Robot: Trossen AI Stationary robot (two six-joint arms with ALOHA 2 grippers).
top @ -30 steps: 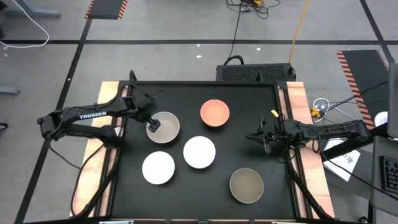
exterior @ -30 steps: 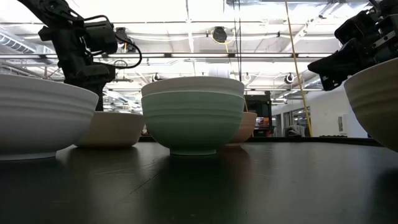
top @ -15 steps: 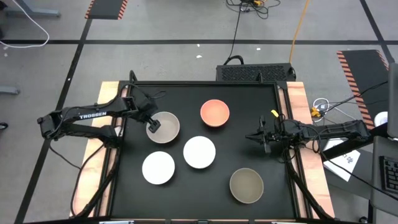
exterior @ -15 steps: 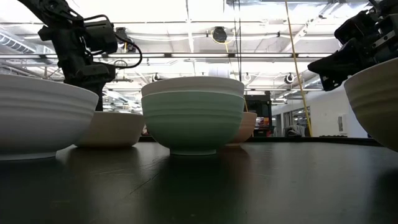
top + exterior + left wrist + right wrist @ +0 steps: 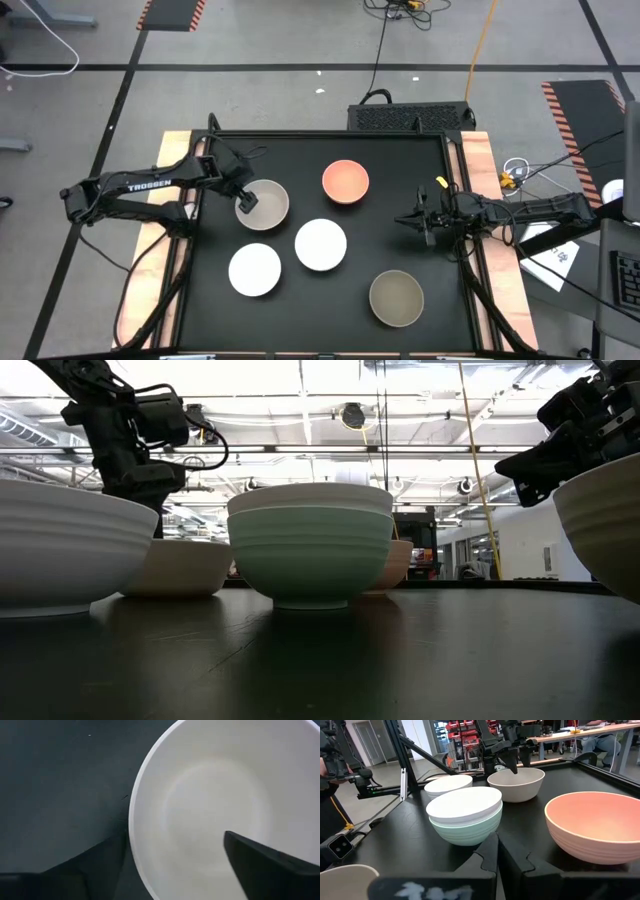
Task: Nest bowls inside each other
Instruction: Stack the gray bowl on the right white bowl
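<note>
The left gripper (image 5: 244, 203) sits at the left rim of the pale beige-grey bowl (image 5: 265, 205), in the back-left part of the black bench (image 5: 420, 170). In the left wrist view its fingers (image 5: 270, 865) straddle that rim, one inside the bowl and one outside on the bench side; whether they press on the wall cannot be told.

Nearer the front, a lone white bowl (image 5: 254, 269) stands near the left of the bench, well apart from the gripper.

At the centre, a second white bowl (image 5: 321, 244) rests nested inside the mint-green bowl (image 5: 310, 555); the low view shows the white rim standing just above the green one.

The coral-pink bowl (image 5: 346, 181) stands alone at the back, right of the pale beige-grey bowl.

The olive-tan bowl (image 5: 396, 297) stands alone at the front right.

The right gripper (image 5: 413, 219) hovers at the right side of the bench, between the coral-pink bowl and the olive-tan bowl, touching neither. In the right wrist view its fingers (image 5: 487, 852) lie pressed together with nothing between them.
</note>
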